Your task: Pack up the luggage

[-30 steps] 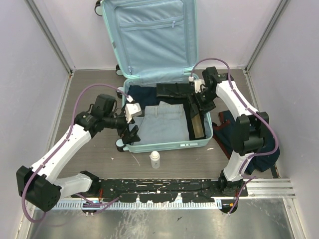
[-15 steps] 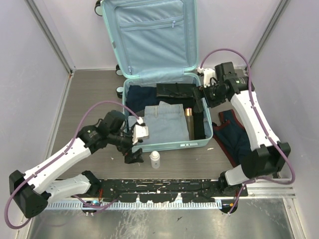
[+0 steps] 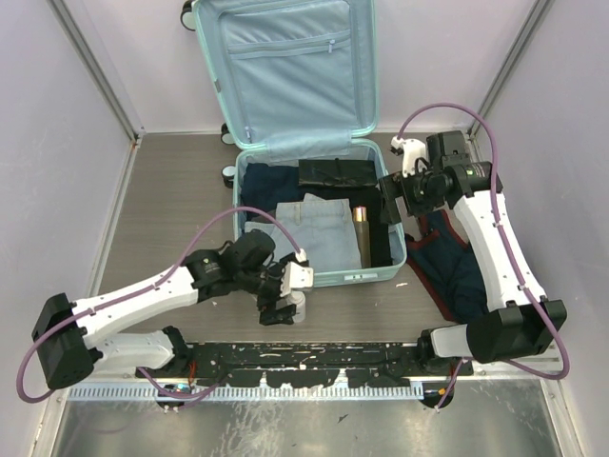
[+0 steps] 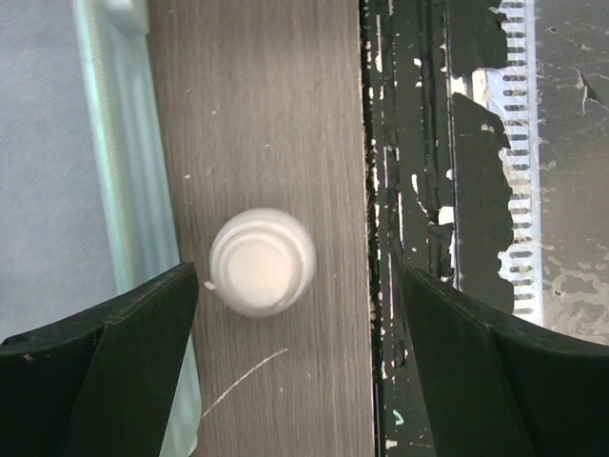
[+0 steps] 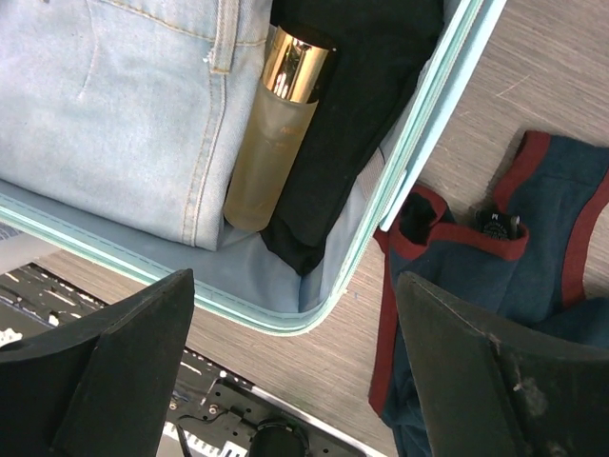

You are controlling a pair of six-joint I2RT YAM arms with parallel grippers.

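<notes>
**Left arm over the small white bottle, suitcase open in the middle**

On the left side, the left gripper [image 4: 297, 281] hung above the white bottle [image 4: 262, 262], with its fingers spread wide and nothing between them; the bottle stood upright on the table [image 4: 285, 95], just beside the near wall of the luggage [image 3: 328, 278].
The step in hand was, I think, to pick up this bottle. To do it well, the arm should come straight down so that the cap stays in the middle of the two fingers; one finger was close to the suitcase wall, so it should go down without touching that rim. The fingers should close on the body and not on the cap, because a light round bottle can tip or slip easily.

In the middle, the luggage lay open on the table, with the lower shell flat and its opening facing up, and the lid standing up at the far side. The small wheels showed on its left end, so I judged that the long axis ran from left to right across the table, with the wheel end pointing left. Inside lay folded jeans [image 3: 309, 228]; to the right of them a bottle with a gold cap [image 5: 276, 124] lay against a black garment [image 5: 352, 124].

On the right, the right gripper [image 5: 295, 290] hovered over the near right corner of the suitcase, its fingers wide apart and empty; a navy garment with red trim [image 5: 533, 209] lay on the table just beside the suitcase.
</notes>
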